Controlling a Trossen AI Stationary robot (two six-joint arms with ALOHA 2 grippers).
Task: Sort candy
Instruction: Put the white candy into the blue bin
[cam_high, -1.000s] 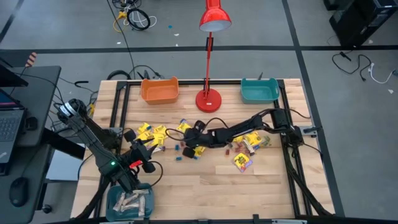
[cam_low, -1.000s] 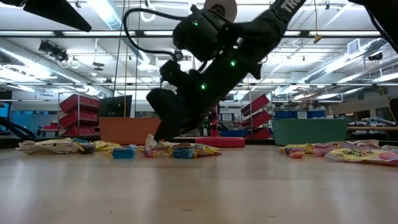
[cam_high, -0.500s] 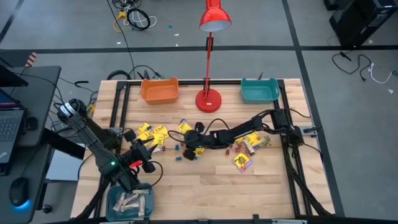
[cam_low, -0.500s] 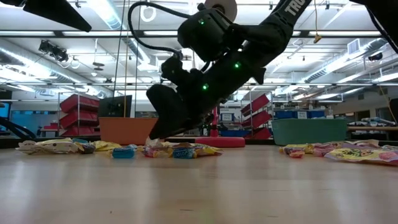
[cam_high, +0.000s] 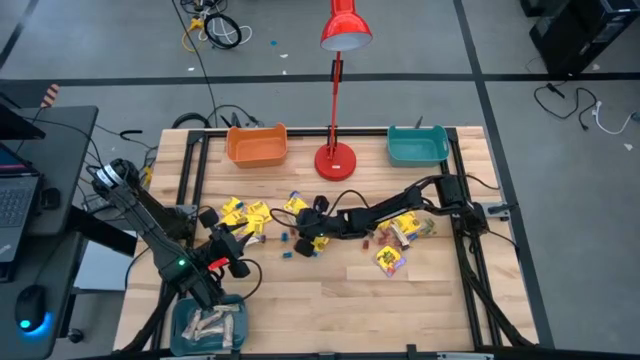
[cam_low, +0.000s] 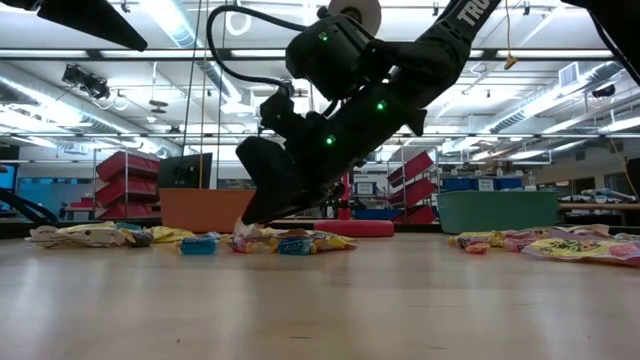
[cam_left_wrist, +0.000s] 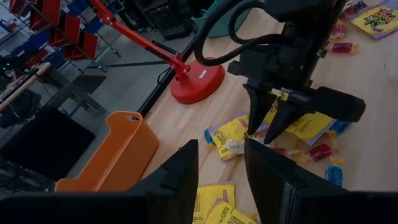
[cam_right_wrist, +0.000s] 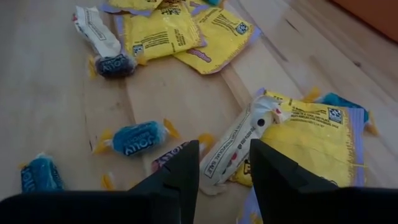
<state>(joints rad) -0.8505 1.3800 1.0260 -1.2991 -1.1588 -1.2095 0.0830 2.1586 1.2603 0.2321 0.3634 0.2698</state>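
Right gripper (cam_high: 303, 228) lowered at the tabletop's middle, jaws apart astride a pale beige bar (cam_right_wrist: 239, 147) not yet gripped, candy (cam_high: 250, 214) scattered across mid-table, left gripper (cam_high: 243, 240) near the front-left corner, jaws apart, empty.

The right gripper (cam_right_wrist: 222, 177) fills the bottom of the frame, its two dark fingers (cam_right_wrist: 171, 180) parted over the wooden table (cam_right_wrist: 56, 93). Between and just above them lies a white wrapped bar (cam_right_wrist: 239, 146) resting partly on a yellow packet (cam_right_wrist: 308, 140). Left of centre sits a blue sweet (cam_right_wrist: 134, 140); another blue piece (cam_right_wrist: 40, 174) lies at lower left. Two more yellow packets (cam_right_wrist: 186, 31) overlap near the top, beside a pale bar (cam_right_wrist: 99, 31) with a dark blue end.
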